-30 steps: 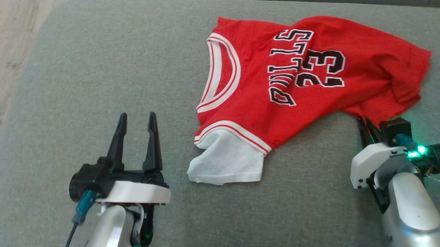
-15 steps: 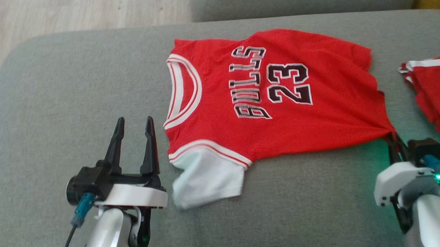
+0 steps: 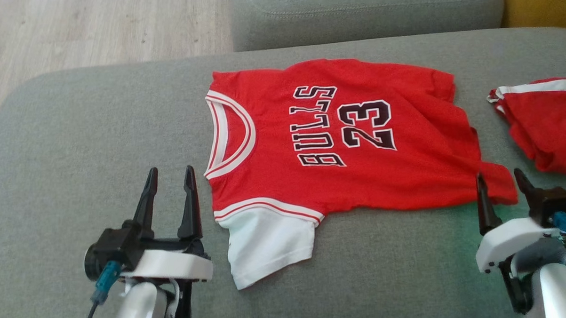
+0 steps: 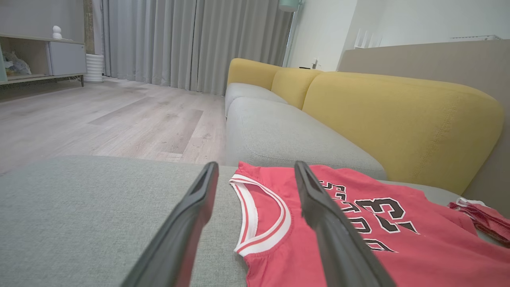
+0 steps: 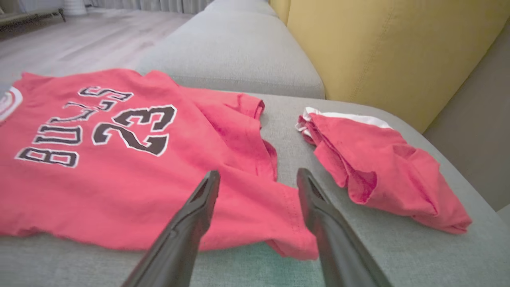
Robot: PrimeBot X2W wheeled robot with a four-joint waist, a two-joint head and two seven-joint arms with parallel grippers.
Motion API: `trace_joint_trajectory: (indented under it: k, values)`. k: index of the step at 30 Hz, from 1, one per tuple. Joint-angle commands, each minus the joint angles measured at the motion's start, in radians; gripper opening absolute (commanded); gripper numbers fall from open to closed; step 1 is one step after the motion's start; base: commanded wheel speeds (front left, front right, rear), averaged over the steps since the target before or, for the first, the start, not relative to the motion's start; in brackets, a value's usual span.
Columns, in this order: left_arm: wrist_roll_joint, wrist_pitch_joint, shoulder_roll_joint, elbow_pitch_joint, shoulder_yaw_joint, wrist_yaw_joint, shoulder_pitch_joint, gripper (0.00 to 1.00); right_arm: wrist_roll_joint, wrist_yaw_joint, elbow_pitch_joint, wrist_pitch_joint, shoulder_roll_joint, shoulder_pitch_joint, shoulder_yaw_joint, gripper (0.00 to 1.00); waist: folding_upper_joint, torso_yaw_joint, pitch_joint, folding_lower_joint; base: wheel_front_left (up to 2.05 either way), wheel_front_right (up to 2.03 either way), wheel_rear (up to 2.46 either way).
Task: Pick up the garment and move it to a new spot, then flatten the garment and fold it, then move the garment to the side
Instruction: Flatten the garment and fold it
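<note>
The red jersey [image 3: 339, 143] lies face up and mostly spread on the grey sofa cushion [image 3: 75, 138], with its collar [image 3: 230, 132] toward the robot's left and its hem toward the right. The right gripper [image 3: 498, 175] is released. Its jaws are spread on either side of the near hem corner [image 3: 503, 191] and grasp nothing. The left gripper [image 3: 170, 170] is also wide open and empty, just beside the collar but apart from the cloth.

Flattening looks unfinished, and that is the main hazard. In the right wrist view the far hem corner [image 5: 243, 119] is doubled over on itself, and in the head view the white sleeve [image 3: 267, 244] juts out askew. Folding now would likely press those wrinkles into a lopsided bundle.

A pinch at the hem could catch only 1 of the 2 layers, so the jersey would balloon open when lifted. Because the cushion is soft, fingers driven too low could nip the upholstery instead.

A second red garment [image 3: 545, 126] lies near the hem. A wide sweep by the right gripper could snag it and drag it along.
</note>
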Motion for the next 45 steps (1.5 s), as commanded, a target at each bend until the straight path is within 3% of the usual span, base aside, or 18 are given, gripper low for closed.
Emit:
trace_joint_trajectory:
  k: [1,8,13,20,26,35,41,42,43,45]
  values:
    - [0.012,-0.006,0.006,-0.029,0.036,-0.003,-0.020,1.00,0.030,-0.001,-0.077,-0.015,-0.007,-0.001,0.041,1.00,0.0000,-0.006,-0.008,0.0000,0.00,0.00,0.00]
    - [0.017,-0.006,0.007,-0.025,0.044,-0.004,-0.005,1.00,0.142,-0.001,-0.252,-0.093,-0.007,0.010,0.038,1.00,0.0000,-0.024,-0.021,0.0000,0.00,0.00,0.00]
    - [0.018,-0.006,0.005,-0.010,0.034,-0.005,-0.004,1.00,0.220,-0.001,-0.262,-0.148,-0.007,0.023,0.038,1.00,0.0000,-0.032,-0.024,0.0000,0.00,0.00,0.00]
    - [0.017,0.027,0.006,0.026,0.015,-0.009,-0.041,1.00,0.217,-0.001,-0.261,-0.167,-0.007,0.012,0.046,1.00,0.0000,-0.046,0.012,0.0000,0.00,0.00,0.00]
    - [0.034,0.150,0.024,0.146,-0.011,0.001,-0.124,1.00,0.204,-0.001,-0.258,-0.174,-0.007,-0.008,0.054,1.00,0.0000,-0.074,0.071,0.0000,0.00,0.00,0.00]
    - [0.056,0.281,0.061,0.370,-0.008,0.059,-0.244,1.00,0.209,-0.001,-0.244,-0.196,-0.007,-0.037,0.070,1.00,0.0000,-0.128,0.133,0.0000,0.00,0.00,0.00]
    - [0.034,0.326,0.062,0.480,-0.012,0.034,-0.276,1.00,0.212,-0.001,-0.239,-0.208,-0.007,-0.045,0.075,1.00,0.0000,-0.144,0.151,0.0000,0.00,0.00,0.00]
    - [0.032,0.329,0.063,0.493,-0.015,0.028,-0.282,0.55,0.213,-0.001,-0.239,-0.210,-0.007,-0.046,0.075,1.00,0.0000,-0.145,0.153,0.0000,0.00,0.00,0.00]
    - [0.033,0.327,0.064,0.502,-0.019,0.023,-0.288,0.00,0.213,-0.001,-0.238,-0.211,-0.007,-0.047,0.074,1.00,0.0000,-0.145,0.154,0.0000,0.00,0.00,0.00]
    - [0.033,0.318,0.065,0.515,-0.025,0.013,-0.300,0.00,0.212,-0.001,-0.237,-0.213,-0.007,-0.048,0.073,1.00,0.0000,-0.145,0.156,0.0000,0.00,0.00,0.00]
